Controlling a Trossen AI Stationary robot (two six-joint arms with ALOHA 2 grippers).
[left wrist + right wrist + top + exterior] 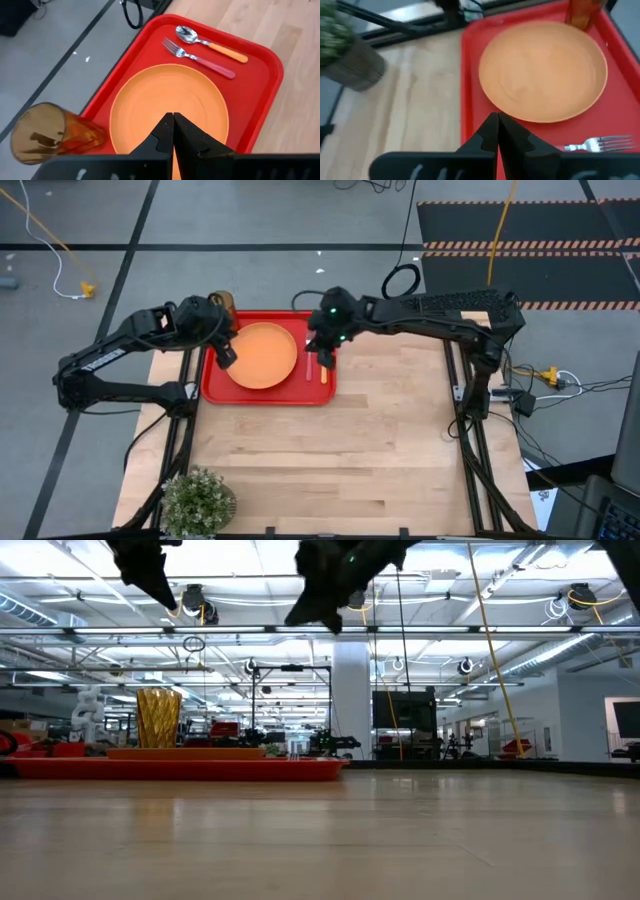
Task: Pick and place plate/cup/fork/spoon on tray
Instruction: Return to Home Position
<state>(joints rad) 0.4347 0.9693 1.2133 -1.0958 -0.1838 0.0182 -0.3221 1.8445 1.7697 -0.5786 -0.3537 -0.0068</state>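
four items on the tray (212,388); homing step, i judge.
high: left gripper (228,356), right gripper (325,358) flank the plate (264,354). low: cup (158,718) upright below the left. left wrist: fingers (161,135) pressed together, empty; fork (197,58), spoon (210,44) beyond. right wrist: likewise together; next, retract clear.

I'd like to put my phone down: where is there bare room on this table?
Free: the bare table between the red tray and the potted plant, and right of the tray. Crowded: the tray, holding orange plate, cup, fork and spoon, under the left gripper and right gripper.
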